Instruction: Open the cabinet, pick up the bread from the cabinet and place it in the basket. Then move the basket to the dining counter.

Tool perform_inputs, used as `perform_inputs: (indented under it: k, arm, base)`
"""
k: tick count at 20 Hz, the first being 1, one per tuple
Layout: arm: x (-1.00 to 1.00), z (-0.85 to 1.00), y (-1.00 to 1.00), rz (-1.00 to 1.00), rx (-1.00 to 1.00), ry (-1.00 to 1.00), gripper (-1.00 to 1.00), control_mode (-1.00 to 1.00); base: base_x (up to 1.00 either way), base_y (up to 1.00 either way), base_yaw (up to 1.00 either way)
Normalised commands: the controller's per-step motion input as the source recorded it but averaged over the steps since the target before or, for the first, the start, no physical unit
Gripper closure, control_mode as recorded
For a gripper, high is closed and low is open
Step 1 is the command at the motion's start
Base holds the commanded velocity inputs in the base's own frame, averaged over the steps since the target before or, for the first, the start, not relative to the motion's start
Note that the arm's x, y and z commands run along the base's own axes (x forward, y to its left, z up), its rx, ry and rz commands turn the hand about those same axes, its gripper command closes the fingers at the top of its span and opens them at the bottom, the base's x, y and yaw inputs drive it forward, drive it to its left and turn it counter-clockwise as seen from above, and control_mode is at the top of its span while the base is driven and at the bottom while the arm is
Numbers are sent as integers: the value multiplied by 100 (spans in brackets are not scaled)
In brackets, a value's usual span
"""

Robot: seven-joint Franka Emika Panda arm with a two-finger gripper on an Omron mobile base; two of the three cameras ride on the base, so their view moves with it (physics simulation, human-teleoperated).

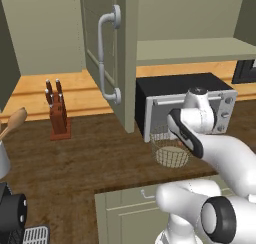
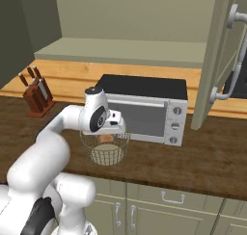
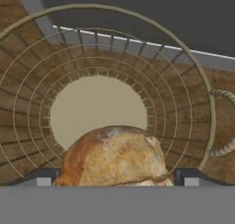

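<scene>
The wire basket [image 2: 107, 151] stands on the dark wood worktop in front of the microwave, and also shows as the basket [image 1: 171, 155] and from above as the basket [image 3: 27, 103]. My gripper [image 3: 114, 178] hangs open over its rim, pointing down into it. The golden-brown bread [image 3: 114, 156] sits between my fingertips [image 3: 43, 178], inside the basket over its beige bottom. It shows as the bread [image 2: 106, 138] just under my gripper [image 2: 110, 131]. The cabinet door [image 1: 107, 53] stands swung open, and so does the cabinet door [image 2: 219, 60]. The dining counter is out of view.
A black and silver microwave [image 2: 144, 111] stands right behind the basket. A knife block [image 1: 58, 119] is at the left on the worktop. A wooden spoon [image 1: 14, 122] sticks up at the far left. Low green cabinets [image 2: 164, 207] run below the worktop's front edge.
</scene>
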Motion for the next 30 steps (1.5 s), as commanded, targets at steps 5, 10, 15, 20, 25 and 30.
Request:
perform_inputs:
  k: [5, 10, 15, 20, 25, 30]
  arm:
    - [25, -70, 9, 8, -4, 11, 100, -100]
    - [5, -19, 0, 6, 0, 4, 100, -100]
    - [11, -32, 0, 6, 0, 4, 100, -100]
    - [7, -61, 0, 7, 0, 5, 100, -100]
    - [7, -26, 0, 6, 0, 0, -100, -100]
    - [20, -1, 0, 7, 0, 0, -100, -100]
  base:
    - [0, 0, 0]
    - [0, 0, 0]
    - [0, 0, 0]
    - [0, 0, 0]
    - [0, 0, 0]
    - [0, 0, 0]
